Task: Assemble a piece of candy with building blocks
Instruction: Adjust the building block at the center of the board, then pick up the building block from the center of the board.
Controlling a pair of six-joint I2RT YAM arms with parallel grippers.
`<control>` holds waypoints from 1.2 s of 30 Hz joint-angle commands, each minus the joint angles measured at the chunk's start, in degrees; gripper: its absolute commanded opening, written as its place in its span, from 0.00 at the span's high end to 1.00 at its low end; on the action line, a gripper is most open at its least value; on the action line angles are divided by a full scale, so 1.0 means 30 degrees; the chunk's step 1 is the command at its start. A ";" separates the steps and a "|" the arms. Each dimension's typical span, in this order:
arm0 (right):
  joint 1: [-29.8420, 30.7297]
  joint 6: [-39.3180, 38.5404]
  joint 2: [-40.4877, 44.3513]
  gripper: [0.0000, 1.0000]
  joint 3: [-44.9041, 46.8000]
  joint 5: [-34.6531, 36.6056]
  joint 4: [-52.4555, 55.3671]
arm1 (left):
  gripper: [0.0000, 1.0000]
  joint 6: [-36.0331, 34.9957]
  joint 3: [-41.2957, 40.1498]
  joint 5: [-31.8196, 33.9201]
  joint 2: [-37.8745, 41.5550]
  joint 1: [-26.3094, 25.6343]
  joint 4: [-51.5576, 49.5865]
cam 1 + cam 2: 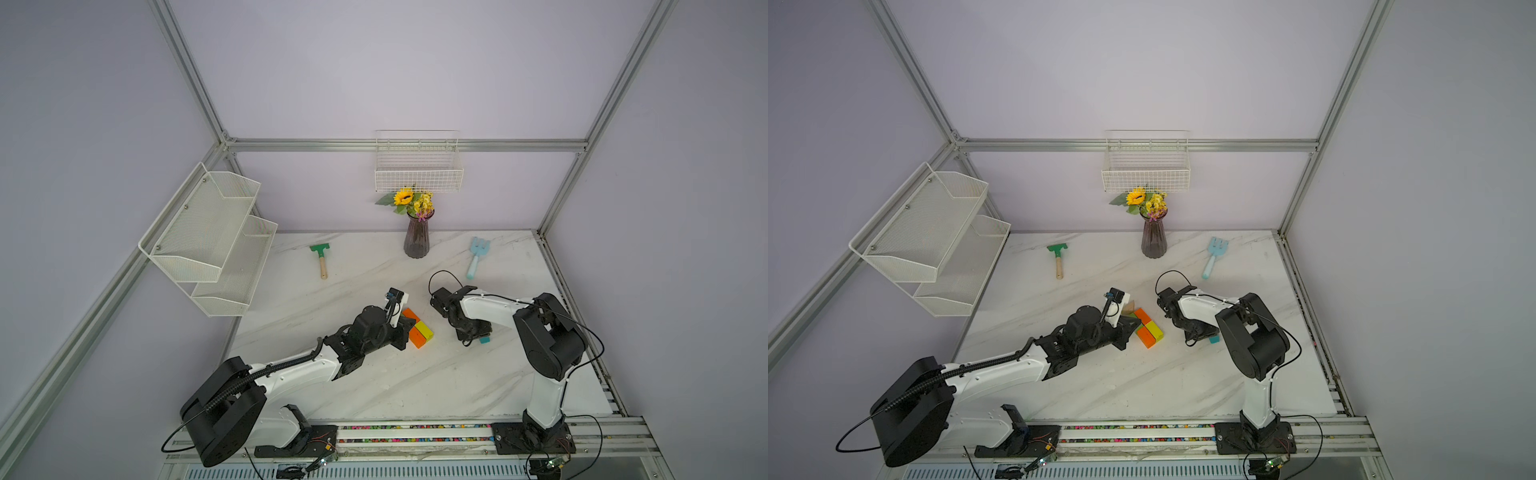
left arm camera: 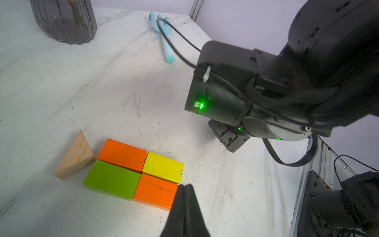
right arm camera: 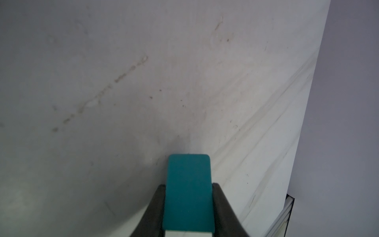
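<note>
The candy's body is built: far orange block (image 2: 123, 152), yellow (image 2: 163, 167), green (image 2: 111, 179) and near orange block (image 2: 154, 191) sit tight as a rectangle mid-table (image 1: 415, 386). The tan triangle (image 2: 77, 157) is at its far-left end, a corner at the seam. In hand is the last piece: the right gripper (image 3: 188, 189) has its fingers clamped on the teal triangle (image 3: 188, 172), right of the rectangle and apart from it. The left gripper (image 2: 185, 185), fingers together and empty, hovers well above the blocks. Next, I judge, the teal triangle is let go on the table, still apart from the rectangle, without nudging the blocks
</note>
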State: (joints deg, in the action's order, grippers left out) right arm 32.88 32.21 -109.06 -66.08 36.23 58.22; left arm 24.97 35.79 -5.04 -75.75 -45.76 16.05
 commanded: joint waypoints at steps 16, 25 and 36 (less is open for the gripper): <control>0.0607 -0.0320 0.1502 0.46 -0.0347 -0.1300 -0.2125 | 1.00 -0.0033 0.0404 -0.0400 0.0023 0.0069 0.0557; -0.0408 0.0404 0.8301 0.45 0.2261 -0.5183 -0.6708 | 1.00 -0.0146 0.0492 -0.0573 0.0007 0.0077 0.0285; -0.7955 0.2000 1.5682 0.44 1.0082 -1.4790 -1.1448 | 1.00 -0.0734 0.0803 -0.0041 0.0203 0.0072 -0.0748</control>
State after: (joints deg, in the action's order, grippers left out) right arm 12.29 35.86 -64.36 -38.46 2.17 28.34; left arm 24.25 35.92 -5.56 -75.77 -45.76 13.78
